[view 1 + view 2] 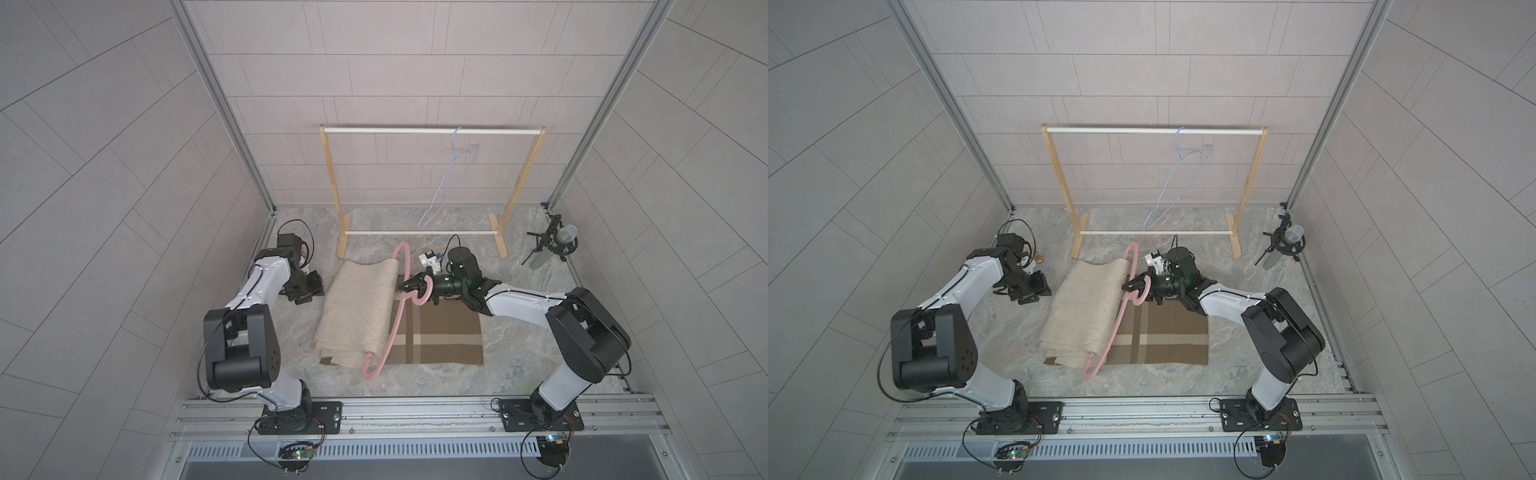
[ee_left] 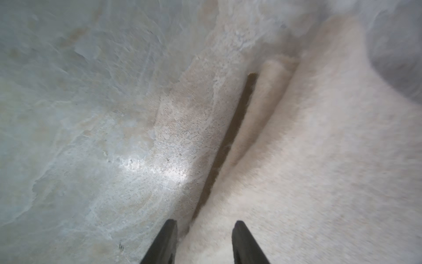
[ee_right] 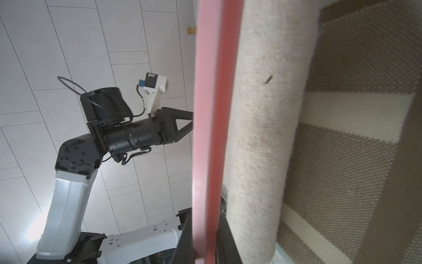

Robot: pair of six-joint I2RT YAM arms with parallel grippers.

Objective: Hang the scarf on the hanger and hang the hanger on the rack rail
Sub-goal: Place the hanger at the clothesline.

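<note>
Pressed together on the pink hanger [image 1: 392, 322] near its hook: right gripper [image 1: 408, 286]. Just past those jaws, folded along the hanger, the scarf [image 1: 357, 311]: soft, limp, probably light; best pinched at an edge. Spread, empty, at its left edge: left gripper [image 2: 204, 221].

Tabletop [image 1: 519, 357]: grey, marbled stone pattern, walls on three sides.
Standing on it: wooden clothes rack [image 1: 419, 233] on two feet, far side, middle; microphone [image 1: 555, 247] on a small black stand, far right corner; small brass knob [image 1: 1039, 258], far left.
Lying on it: scarf [image 1: 440, 332], centre, brown plaid to the right, beige side showing to the left.
</note>
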